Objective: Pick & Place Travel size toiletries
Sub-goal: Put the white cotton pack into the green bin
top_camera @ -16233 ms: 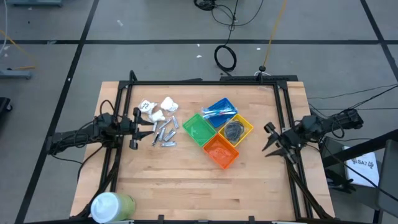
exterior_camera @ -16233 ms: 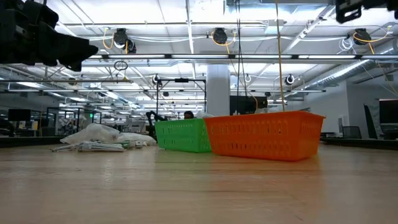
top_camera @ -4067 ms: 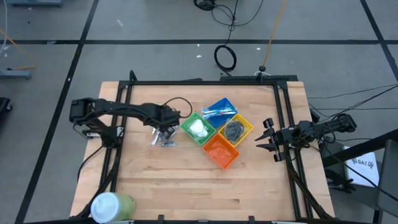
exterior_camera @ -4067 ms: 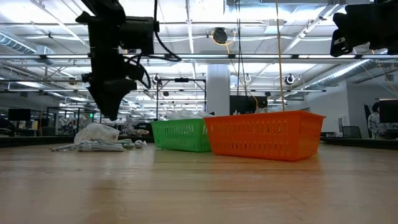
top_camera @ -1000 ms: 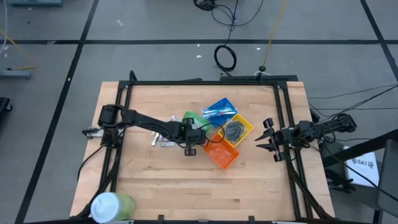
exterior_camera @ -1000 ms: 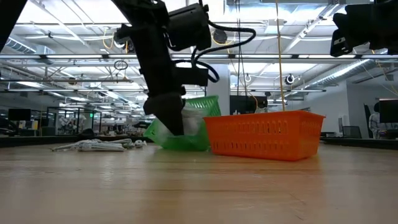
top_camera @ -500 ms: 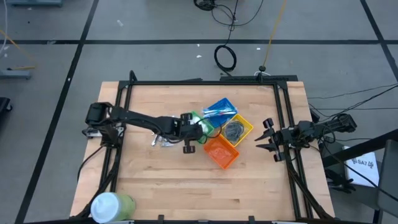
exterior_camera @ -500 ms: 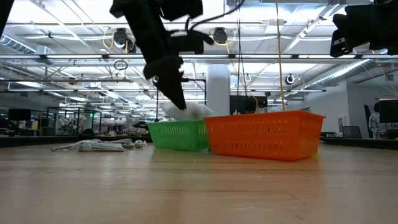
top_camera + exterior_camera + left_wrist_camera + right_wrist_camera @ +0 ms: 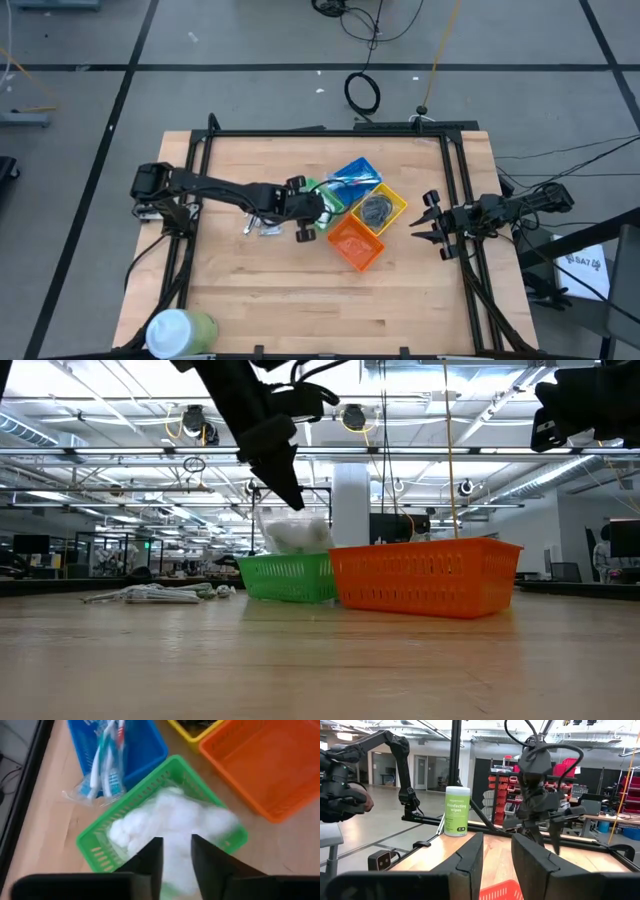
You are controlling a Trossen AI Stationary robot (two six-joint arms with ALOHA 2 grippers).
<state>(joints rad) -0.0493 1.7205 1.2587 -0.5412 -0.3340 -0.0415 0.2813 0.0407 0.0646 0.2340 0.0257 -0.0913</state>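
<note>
The left gripper [image 9: 322,207] hangs over the green bin [image 9: 98,849], reaching in from the left edge of the table [image 9: 300,300]. Its two dark fingers [image 9: 150,857] stand a little apart with nothing between them (the wrist view shows a clear gap). Right under them the white lumpy packets [image 9: 170,822] sit heaped in that bin, and from table height the white heap [image 9: 292,535] rises above the rim. One packet looks smeared at the heap's edge, so I can't say whether it has fully settled.

The blue bin [image 9: 352,172] next door holds the thin blue-and-white sticks [image 9: 102,762]; the yellow bin [image 9: 398,205] has the dark grey round wads [image 9: 374,208]; the orange bin [image 9: 425,575] beside the green one looks bare from the wrist view. The short silver metal pieces [image 9: 262,226] lie loose on the wood, just beside the left arm.

The right gripper [image 9: 430,224] waits at the table's right edge, well apart from the bins, its fingers [image 9: 470,855] slightly apart and holding nothing. The green-and-white cylinder [image 9: 180,330] stands at the near left corner.
</note>
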